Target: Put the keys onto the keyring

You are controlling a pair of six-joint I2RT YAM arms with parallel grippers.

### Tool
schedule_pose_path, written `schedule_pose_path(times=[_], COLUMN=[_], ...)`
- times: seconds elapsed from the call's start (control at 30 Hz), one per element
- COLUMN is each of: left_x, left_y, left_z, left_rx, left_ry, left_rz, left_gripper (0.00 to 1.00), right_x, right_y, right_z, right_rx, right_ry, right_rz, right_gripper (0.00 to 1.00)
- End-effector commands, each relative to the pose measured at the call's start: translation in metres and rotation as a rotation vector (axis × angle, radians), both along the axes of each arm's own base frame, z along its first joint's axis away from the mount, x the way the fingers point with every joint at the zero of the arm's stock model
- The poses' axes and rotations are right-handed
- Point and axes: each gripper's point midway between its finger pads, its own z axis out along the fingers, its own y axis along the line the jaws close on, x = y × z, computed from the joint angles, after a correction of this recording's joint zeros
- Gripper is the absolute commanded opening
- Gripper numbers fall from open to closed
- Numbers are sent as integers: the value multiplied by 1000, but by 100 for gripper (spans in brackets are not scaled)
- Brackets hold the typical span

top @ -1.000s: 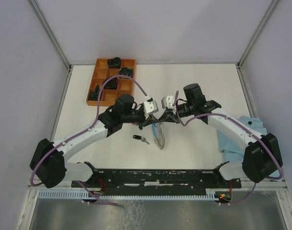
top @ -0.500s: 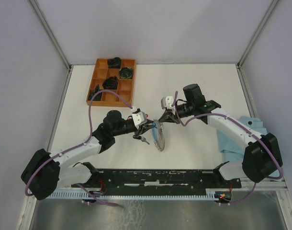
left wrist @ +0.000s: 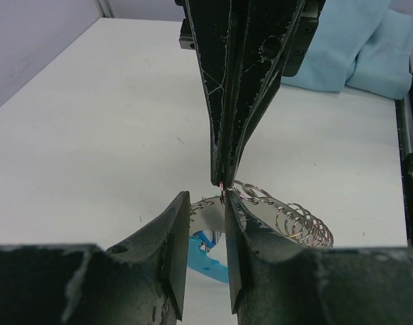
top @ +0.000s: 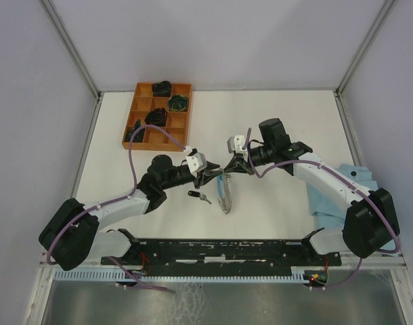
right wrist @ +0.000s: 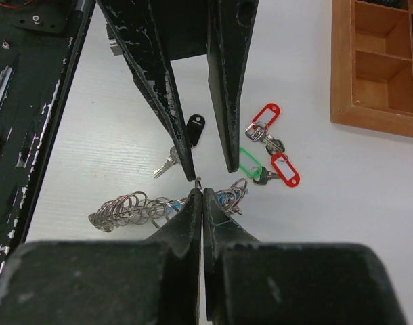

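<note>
Keyring (top: pixel 225 200) is in the middle of the table (top: pixel 281 122), between my two arms. One end is lifted and the rest of the coil drapes down from the pinch toward the tabletop, blue sleeve near the top

My right gripper (right wrist: pixel 198 192) has its jaws pressed together on the thin wire end of the ring. I read that as the anchor: it keeps the free end raised and steady so a key can be fed onto it

My left gripper (left wrist: pixel 205 210) sits just across from that pinch with jaws apart and nothing between the pads. Its tips straddle the wire end without touching it, as far as I can see. The jaws stand only part way apart, probably so they can take the wire or spread the coil right beside the pinch

Three keys with tags, red (right wrist: pixel 264 115), green (right wrist: pixel 249 164) and red (right wrist: pixel 286 169), lie close to the raised end. They lie loose on the table, not threaded on

One key with a black tag (top: pixel 199 196) lies loose on the table just left of the coil, near my left gripper, not on the ring. That's one of the four not yet done, and its spot makes it an easy reach for the left

Wooden tray (right wrist: pixel 369 122) with dark items sits well apart at the far left. Blue cloth (left wrist: pixel 355 47) is off to the right, also well apart, so neither gets in the way
</note>
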Motion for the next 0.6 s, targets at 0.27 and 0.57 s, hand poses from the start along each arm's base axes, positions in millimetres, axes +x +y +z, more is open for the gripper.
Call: schedule_pose_path(times=[0.27,0.57], left_x=[-2,-1], left_y=[-7,-8], left_z=[9,4], left_rx=[-56,-50], left_ry=[-4,17], left_rz=[-48,-48], left_gripper=[26,19], right_x=[-1,-2], right_y=[4,5], right_z=[25,30], right_rx=[65,81], right_ry=[-67,-70], right_rz=[20,23], right_gripper=[1,1])
